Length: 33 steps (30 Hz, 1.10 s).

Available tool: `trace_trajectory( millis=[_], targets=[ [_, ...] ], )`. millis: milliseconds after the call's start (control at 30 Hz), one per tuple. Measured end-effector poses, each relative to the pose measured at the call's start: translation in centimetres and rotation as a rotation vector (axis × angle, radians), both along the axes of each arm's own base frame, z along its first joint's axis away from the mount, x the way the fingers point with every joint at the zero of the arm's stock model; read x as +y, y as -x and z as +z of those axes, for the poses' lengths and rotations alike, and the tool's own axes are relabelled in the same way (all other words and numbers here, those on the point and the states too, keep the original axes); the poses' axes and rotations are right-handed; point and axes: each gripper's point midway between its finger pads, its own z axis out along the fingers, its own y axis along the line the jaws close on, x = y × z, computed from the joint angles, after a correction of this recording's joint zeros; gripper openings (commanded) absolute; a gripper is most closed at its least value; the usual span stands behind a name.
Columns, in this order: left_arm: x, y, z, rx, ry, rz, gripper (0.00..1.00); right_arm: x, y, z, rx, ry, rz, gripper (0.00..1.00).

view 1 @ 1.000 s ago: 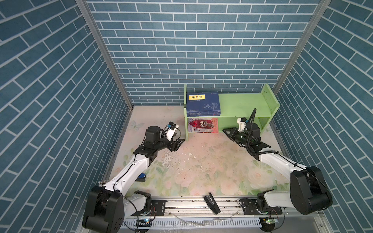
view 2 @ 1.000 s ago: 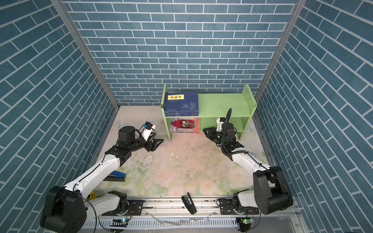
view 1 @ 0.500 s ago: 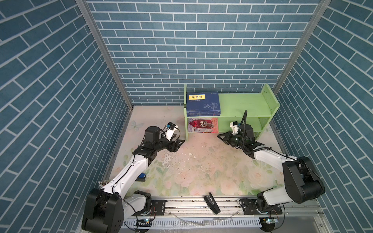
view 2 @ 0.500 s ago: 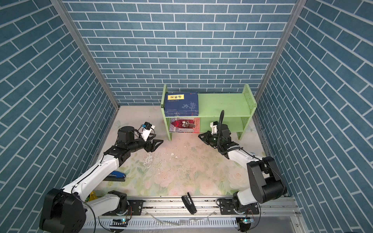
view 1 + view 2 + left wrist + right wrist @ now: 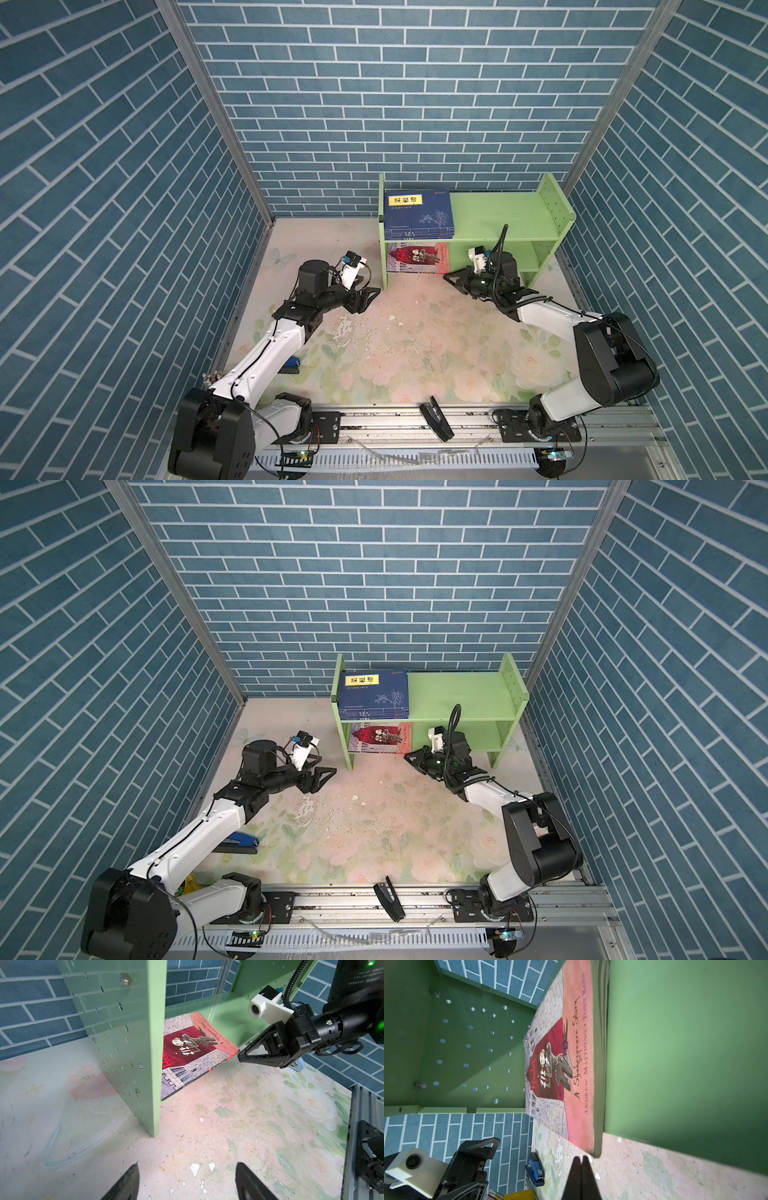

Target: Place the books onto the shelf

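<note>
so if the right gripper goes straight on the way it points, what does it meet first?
Likely the red-and-grey book on the shelf, lower tier: the shut right gripper aims at its protruding near corner, tips almost there. Depth is unclear; it might skim past.

The light green shelf (image 5: 503, 210) stands at the back wall, its end panels drilled with holes. Dark blue books (image 5: 417, 212) lie stacked flat at the top tier's left end, maybe four, yellow label up. Below, the red-and-grey book (image 5: 417, 257) lies flat, jutting out in front.
</note>
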Motion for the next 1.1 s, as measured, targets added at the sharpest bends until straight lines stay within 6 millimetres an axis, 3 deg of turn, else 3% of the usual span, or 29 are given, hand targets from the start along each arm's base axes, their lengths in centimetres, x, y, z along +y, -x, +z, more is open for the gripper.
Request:
trace_trajectory(
  millis=[967,1100],
  targets=[
    [0.0,-0.1,0.1,0.000,0.005,0.003,0.74,0.5,-0.8,-0.4,0.001,-0.008,0.007,0.00],
    [0.0,-0.1,0.1,0.000,0.005,0.004,0.74,0.1,0.1,0.1,-0.005,-0.016,0.004,0.08]
  ],
)
